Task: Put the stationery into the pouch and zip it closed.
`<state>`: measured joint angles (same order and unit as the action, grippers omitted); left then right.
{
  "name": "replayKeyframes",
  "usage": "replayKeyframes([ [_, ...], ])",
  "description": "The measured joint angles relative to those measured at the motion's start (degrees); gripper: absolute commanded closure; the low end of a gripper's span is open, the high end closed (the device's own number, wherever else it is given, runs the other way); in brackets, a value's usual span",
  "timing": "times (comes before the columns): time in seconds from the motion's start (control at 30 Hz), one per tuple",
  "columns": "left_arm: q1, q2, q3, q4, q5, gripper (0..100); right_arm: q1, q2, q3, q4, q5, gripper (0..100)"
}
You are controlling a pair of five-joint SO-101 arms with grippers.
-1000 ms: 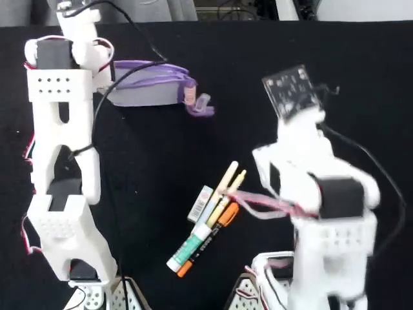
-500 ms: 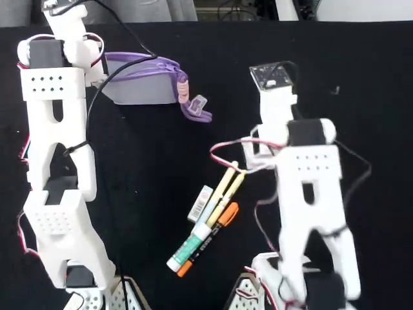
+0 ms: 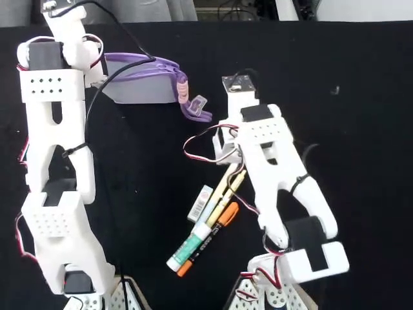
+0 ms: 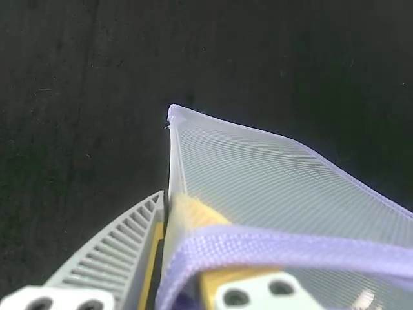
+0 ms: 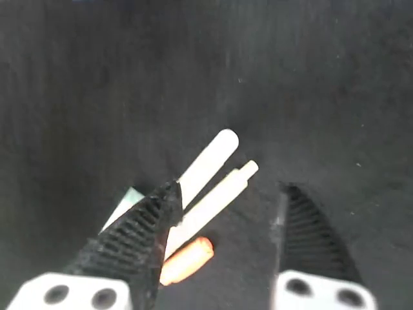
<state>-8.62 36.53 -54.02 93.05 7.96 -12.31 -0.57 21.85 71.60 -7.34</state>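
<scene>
A translucent mesh pouch [image 3: 139,90] with a purple zipper edge [image 3: 164,66] hangs at the table's back left. My left gripper [image 3: 97,74] is shut on its rim. In the left wrist view the pouch [image 4: 271,187] is pinched between the grey finger and the yellow pad of that gripper [image 4: 173,213]. Several pens and markers [image 3: 210,216] lie in a bundle mid-table: two cream pens [image 5: 210,184], an orange marker [image 5: 187,258] and a green-white one [image 3: 190,245]. My right gripper [image 5: 227,194] hovers open just above the cream pens' tips, its jaws straddling them.
A purple zipper pull with a tag [image 3: 197,106] dangles off the pouch's right end. The black tabletop [image 3: 348,97] is bare to the right. Both arm bases [image 3: 258,294] stand at the front edge.
The right arm has swung from the right side leftward and leaned down over the pens. The left arm lowered the pouch slightly, then held still.
</scene>
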Motion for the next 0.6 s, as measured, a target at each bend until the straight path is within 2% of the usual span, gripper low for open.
replayKeyframes([
  [0.23, 0.0, 0.0, 0.0, 0.0, 0.1, 97, -0.3, 4.6, 1.8, -5.0, -5.1, 79.2],
  [0.6, 0.0, 0.0, 0.0, 0.0, 0.1, 97, -4.1, 10.3, 1.8, -7.6, -5.6, 79.6],
])
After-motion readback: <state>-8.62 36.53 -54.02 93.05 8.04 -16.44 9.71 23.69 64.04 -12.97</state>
